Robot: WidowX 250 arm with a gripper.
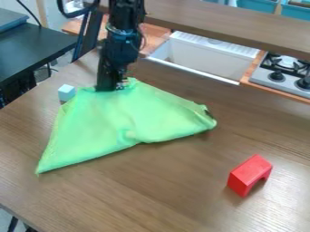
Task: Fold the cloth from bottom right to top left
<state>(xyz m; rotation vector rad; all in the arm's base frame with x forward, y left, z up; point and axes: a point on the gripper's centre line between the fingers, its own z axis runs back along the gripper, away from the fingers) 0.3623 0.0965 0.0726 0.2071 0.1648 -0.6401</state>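
red arch block (pixel 249 173) is lying nearest on the counter (pixel 151 197); green cloth (pixel 136 115) is spreading beyond, its top edge meeting the pincer (pixel 110 88). whether that is gripping, i cannot tell. good placement is probably requiring gentle lowering, clear of the pale cube (pixel 66 93), then a straight lift.

Bright green is shown by the cloth (pixel 115 127), red by the arched block (pixel 249 174), and pale blue by the small cube (pixel 66 92); brown wood grain is displayed across the tabletop (pixel 139 195).
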